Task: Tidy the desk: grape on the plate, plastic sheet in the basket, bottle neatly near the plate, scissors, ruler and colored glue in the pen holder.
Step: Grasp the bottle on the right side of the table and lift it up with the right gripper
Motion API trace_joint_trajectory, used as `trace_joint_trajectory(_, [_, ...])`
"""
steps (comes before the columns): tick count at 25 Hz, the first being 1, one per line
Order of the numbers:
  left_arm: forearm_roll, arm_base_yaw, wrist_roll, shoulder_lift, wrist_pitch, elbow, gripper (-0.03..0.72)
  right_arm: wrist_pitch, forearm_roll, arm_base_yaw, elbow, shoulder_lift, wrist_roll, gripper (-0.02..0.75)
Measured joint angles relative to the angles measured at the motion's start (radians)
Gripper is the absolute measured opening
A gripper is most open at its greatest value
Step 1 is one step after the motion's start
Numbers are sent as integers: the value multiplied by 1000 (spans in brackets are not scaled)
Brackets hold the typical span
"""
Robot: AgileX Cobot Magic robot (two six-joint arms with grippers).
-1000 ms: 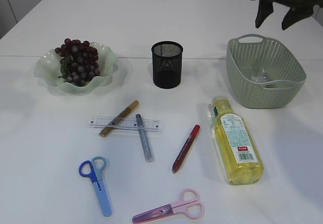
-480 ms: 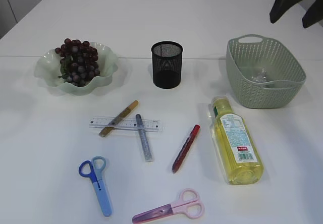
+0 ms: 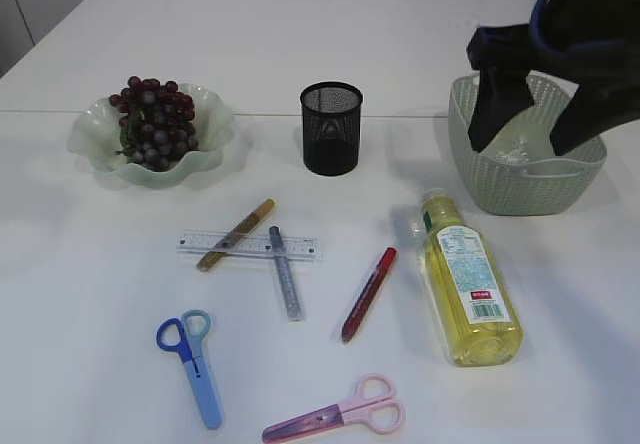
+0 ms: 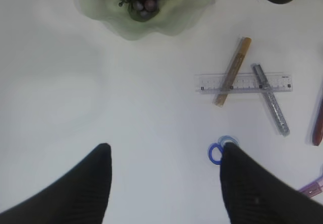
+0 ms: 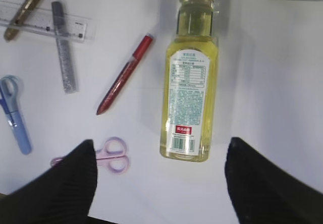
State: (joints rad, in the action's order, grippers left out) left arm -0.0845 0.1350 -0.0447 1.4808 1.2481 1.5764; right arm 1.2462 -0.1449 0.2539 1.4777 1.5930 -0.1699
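The grapes (image 3: 155, 122) lie on the green plate (image 3: 95, 149). The crumpled plastic sheet (image 3: 518, 150) lies in the green basket (image 3: 500, 192). The yellow bottle (image 3: 467, 279) lies on its side; it also shows in the right wrist view (image 5: 189, 77). The clear ruler (image 3: 250, 245) lies on a gold glue pen (image 3: 236, 234) and a silver one (image 3: 285, 272); a red one (image 3: 368, 294) lies apart. Blue scissors (image 3: 195, 364) and pink scissors (image 3: 340, 416) lie in front. The black mesh pen holder (image 3: 331, 129) stands empty. My right gripper (image 3: 528, 124) hangs open over the basket. My left gripper (image 4: 164, 151) is open and empty.
The white table carries only these things. The basket stands at the right, the plate at the left, the pen holder between them. The pens, ruler and scissors are scattered over the front middle, left of the bottle.
My right gripper has moved across from the top right corner to just over the basket. Nothing on the table has moved.
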Motion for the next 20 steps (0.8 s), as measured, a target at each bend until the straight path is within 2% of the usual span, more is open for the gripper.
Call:
trace_joint_trajectory(5, [0,0,0,0,0,0,489,-2,21,5,-2,82,-45,619])
trace_joint_trajectory(10, [0,0,0,0,0,0,489,-8,19,47,-11,119,-63,619])
trace_joint_trajectory(20, [-2,0,0,0,0,0,489,-17,32,65,-169,131,-85,591])
